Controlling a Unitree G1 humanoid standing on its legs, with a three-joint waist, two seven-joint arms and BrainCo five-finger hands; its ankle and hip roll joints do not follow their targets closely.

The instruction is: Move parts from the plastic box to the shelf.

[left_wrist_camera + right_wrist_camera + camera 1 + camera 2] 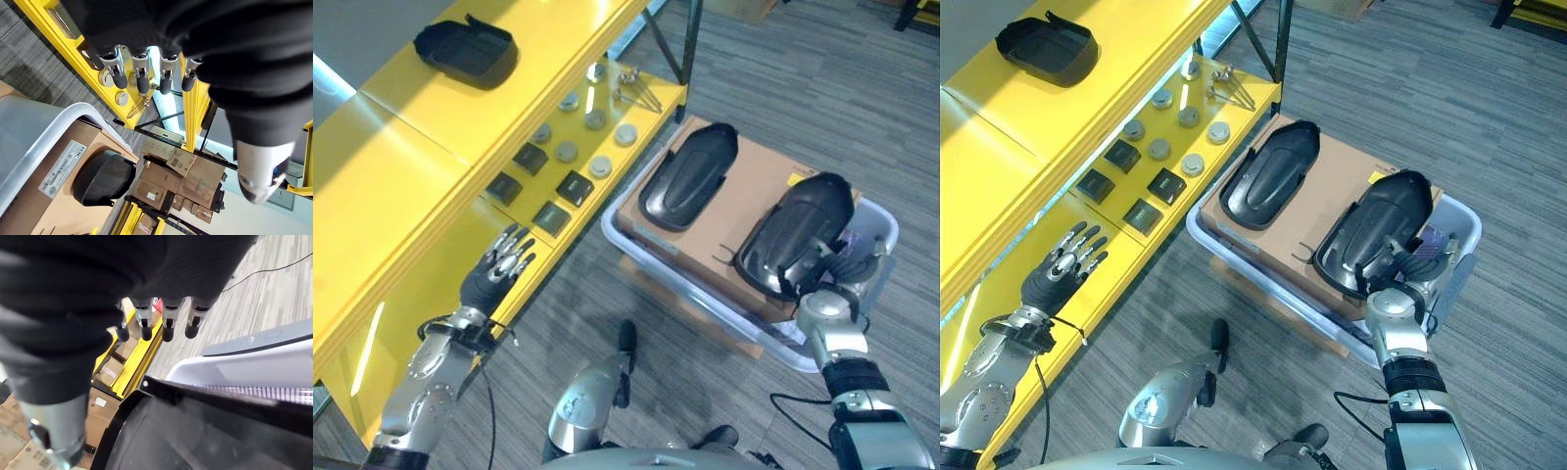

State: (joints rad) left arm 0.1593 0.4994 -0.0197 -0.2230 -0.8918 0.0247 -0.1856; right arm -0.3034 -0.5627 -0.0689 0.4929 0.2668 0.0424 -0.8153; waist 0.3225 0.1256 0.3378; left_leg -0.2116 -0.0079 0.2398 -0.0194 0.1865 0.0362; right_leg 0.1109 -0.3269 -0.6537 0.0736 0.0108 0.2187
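A pale plastic box stands on the floor beside the yellow shelf. A cardboard sheet lies across it and carries two black shell parts, one on the left and one on the right. A third black part lies on the shelf's top board. My right hand is at the near end of the right part, fingers straight above its rim. My left hand hovers open over the lower board's front edge, fingers spread.
On the lower board lie several round discs, black square blocks and some bolts. A dark diagonal brace closes the shelf's end. Grey carpet surrounds the box. Cardboard boxes are stacked farther off.
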